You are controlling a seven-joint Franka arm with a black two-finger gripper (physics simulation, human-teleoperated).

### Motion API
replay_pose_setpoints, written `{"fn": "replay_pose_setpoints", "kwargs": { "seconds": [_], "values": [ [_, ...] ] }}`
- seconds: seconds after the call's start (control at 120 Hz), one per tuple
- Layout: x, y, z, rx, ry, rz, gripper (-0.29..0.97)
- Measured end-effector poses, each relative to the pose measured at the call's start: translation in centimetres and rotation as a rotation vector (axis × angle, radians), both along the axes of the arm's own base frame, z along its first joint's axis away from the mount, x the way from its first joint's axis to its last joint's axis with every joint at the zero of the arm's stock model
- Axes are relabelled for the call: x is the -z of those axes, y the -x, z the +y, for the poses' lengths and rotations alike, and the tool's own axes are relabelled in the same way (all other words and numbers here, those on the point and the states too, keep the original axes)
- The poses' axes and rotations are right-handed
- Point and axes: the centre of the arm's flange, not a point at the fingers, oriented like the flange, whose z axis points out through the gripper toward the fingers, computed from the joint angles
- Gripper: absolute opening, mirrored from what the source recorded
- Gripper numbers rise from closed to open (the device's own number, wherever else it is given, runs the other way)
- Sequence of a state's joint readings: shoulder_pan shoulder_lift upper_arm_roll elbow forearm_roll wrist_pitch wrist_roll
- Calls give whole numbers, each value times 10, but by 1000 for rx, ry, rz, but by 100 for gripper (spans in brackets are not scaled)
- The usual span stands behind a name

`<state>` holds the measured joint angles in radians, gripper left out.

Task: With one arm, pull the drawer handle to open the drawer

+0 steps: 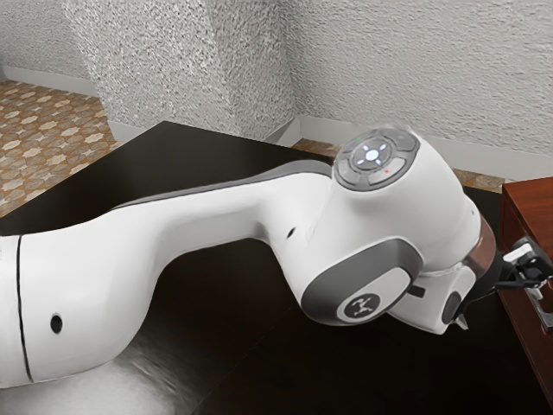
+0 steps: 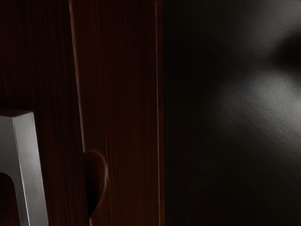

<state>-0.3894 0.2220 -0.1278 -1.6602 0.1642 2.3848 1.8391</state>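
Observation:
A reddish-brown wooden drawer cabinet (image 1: 525, 210) stands at the exterior view's right edge on the dark table. Its grey metal handle (image 1: 542, 304) sticks out of the front face. My black gripper (image 1: 529, 268) is right at that front face, just above the handle and very close to it. The white arm reaches across the table from the exterior view's left. In the wrist view the drawer front (image 2: 117, 117) is close up, with the grey bar of the handle (image 2: 21, 160) beside it. How far the drawer stands out of the cabinet is not clear.
The dark, glossy table (image 1: 199, 164) stretches under the arm, and it shows next to the drawer front as a dark surface (image 2: 230, 122). Grey textured walls and a patterned tile floor (image 1: 43, 130) lie behind the table.

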Motion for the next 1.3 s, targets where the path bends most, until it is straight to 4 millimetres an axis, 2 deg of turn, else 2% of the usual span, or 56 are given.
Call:
{"fn": "replay_pose_setpoints", "kwargs": {
  "seconds": [0.117,0.317,0.567,1.117,1.3],
  "values": [
    [4,-2,0,-6,4,2,68],
    [-4,2,1,-12,15,-9,67],
    [5,5,3,-22,11,7,68],
    [7,20,34,-68,-10,23,68],
    [4,34,40,-69,-15,26,64]
  ]
}}
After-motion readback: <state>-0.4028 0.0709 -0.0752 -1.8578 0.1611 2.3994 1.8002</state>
